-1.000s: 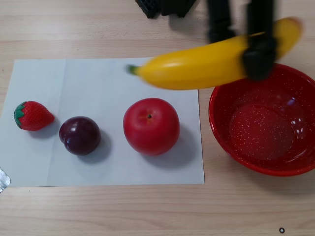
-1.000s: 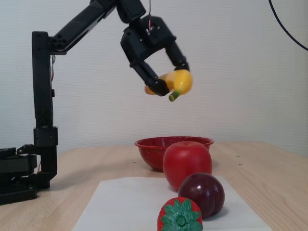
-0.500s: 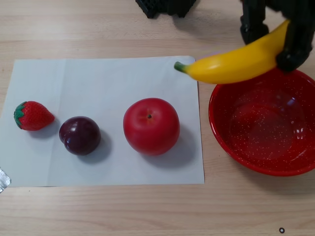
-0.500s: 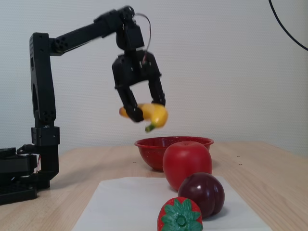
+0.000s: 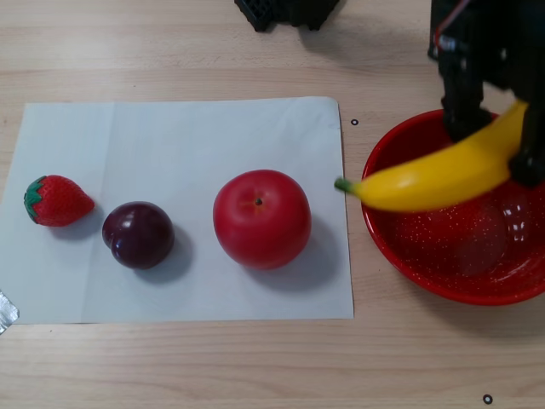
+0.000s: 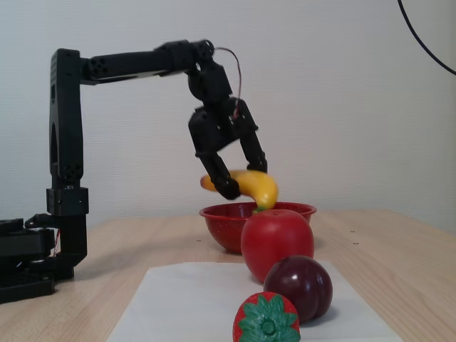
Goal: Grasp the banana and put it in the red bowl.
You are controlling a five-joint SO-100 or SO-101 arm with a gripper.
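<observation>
The yellow banana (image 5: 434,177) hangs just over the red bowl (image 5: 400,256), with its green stem end sticking out past the bowl's left rim in the other view. My gripper (image 5: 496,152) is shut on the banana near its thick end, one black finger on each side. In the fixed view the banana (image 6: 255,187) is held just above the rim of the red bowl (image 6: 222,214), and my gripper (image 6: 246,178) points down from the outstretched arm. The bowl holds nothing else.
A white paper sheet (image 5: 170,136) carries a red apple (image 5: 261,219), a dark plum (image 5: 138,234) and a strawberry (image 5: 56,201) in a row left of the bowl. The arm's base (image 6: 28,256) stands at the fixed view's left.
The gripper has carried the banana down and to the right in the other view, from above the paper's edge to just over the bowl. The other fruits have not moved.
</observation>
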